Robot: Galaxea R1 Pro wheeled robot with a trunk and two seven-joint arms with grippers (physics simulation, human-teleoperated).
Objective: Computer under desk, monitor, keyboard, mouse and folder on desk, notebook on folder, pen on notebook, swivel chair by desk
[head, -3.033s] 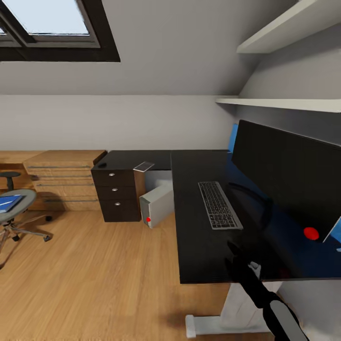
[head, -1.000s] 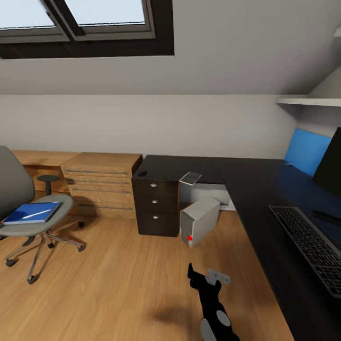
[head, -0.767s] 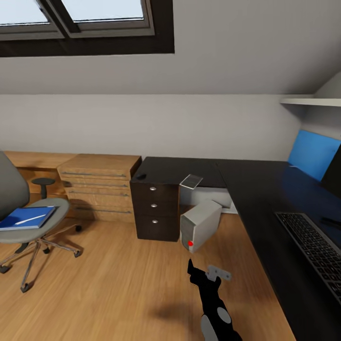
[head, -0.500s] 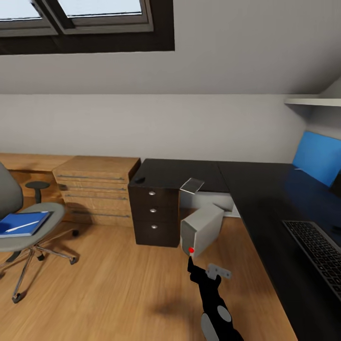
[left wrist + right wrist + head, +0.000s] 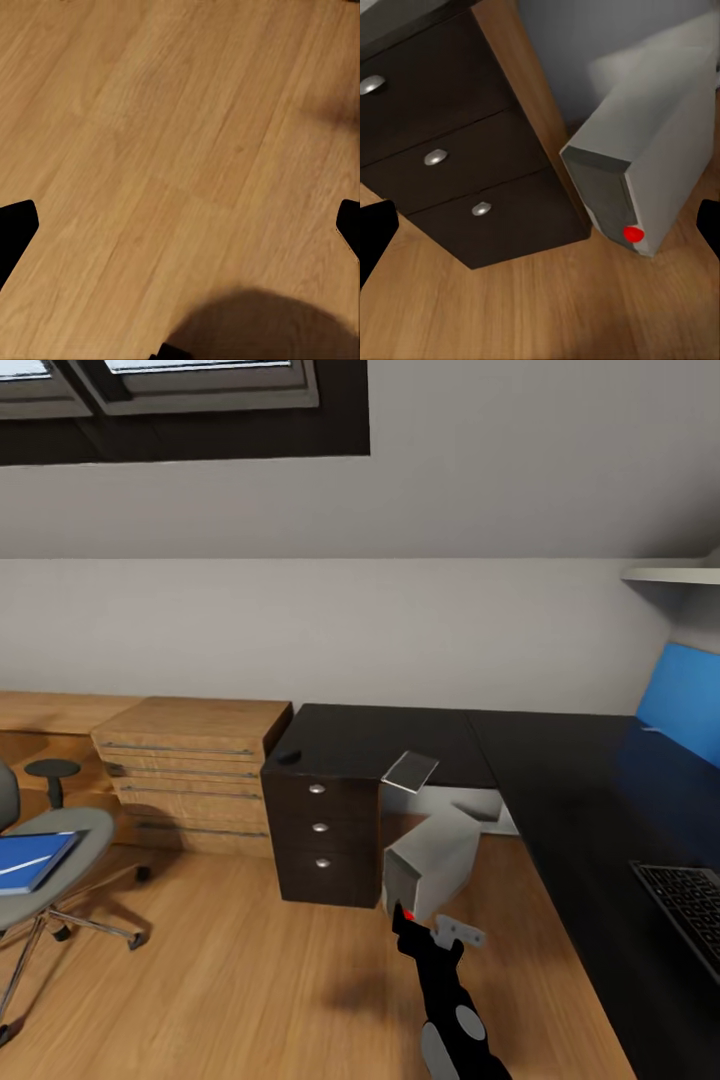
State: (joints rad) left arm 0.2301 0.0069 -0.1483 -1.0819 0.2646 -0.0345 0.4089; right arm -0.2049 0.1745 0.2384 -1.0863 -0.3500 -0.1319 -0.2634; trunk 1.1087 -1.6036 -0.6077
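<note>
The grey computer tower stood tilted on the wood floor, beside the dark drawer unit and under the black tabletop. My right pincer hung just before it, spread wide and empty. My left pincer was wide too, above bare floor.

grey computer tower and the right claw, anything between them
Nothing: in the right wrist view only bare wooden floor separates the open right claw from the grey computer tower, which stands beside the dark three-drawer cabinet.

Wood floor, dark drawers
</note>
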